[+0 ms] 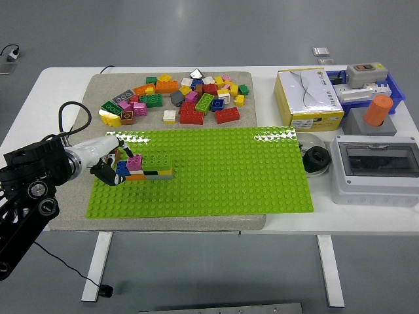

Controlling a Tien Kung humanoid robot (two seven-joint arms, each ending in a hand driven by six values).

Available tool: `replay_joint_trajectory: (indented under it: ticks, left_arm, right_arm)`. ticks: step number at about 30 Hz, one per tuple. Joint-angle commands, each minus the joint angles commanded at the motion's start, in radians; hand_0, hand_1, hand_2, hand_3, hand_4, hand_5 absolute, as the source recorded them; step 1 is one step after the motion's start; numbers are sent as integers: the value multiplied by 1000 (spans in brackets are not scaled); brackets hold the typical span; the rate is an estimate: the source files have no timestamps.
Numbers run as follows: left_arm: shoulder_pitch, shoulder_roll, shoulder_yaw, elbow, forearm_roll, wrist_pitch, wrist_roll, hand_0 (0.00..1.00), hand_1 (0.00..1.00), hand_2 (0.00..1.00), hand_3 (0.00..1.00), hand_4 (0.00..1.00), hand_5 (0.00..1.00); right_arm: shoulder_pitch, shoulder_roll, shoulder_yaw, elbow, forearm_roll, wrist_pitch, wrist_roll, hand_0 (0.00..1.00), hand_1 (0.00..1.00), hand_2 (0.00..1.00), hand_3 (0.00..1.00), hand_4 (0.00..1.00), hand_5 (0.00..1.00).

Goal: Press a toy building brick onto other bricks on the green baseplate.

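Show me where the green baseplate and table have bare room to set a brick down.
The green baseplate is bare right of the small brick stack, all the way to its right edge, and along its near strip. The white table is free at its far left corner. Crowded: the loose brick pile behind the baseplate, the left hand at the stack, and the boxes on the right.

Light was bright and even, from overhead, and shadows lay soft and short under the table [59, 78]. Glare whitened the far edge of the baseplate [275, 136]. Focus was sharp throughout, without visible blur.
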Motion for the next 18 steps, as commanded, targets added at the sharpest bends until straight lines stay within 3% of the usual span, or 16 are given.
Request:
replay_joint_trajectory:
  ticks: [18]
  left_arm:
    - [11, -27, 17, 25, 13, 14, -4, 151, 2, 100, 715, 737, 2]
  right_arm:
    - [1, 1, 3, 0, -6, 2, 0, 629, 380, 527, 703, 685, 903]
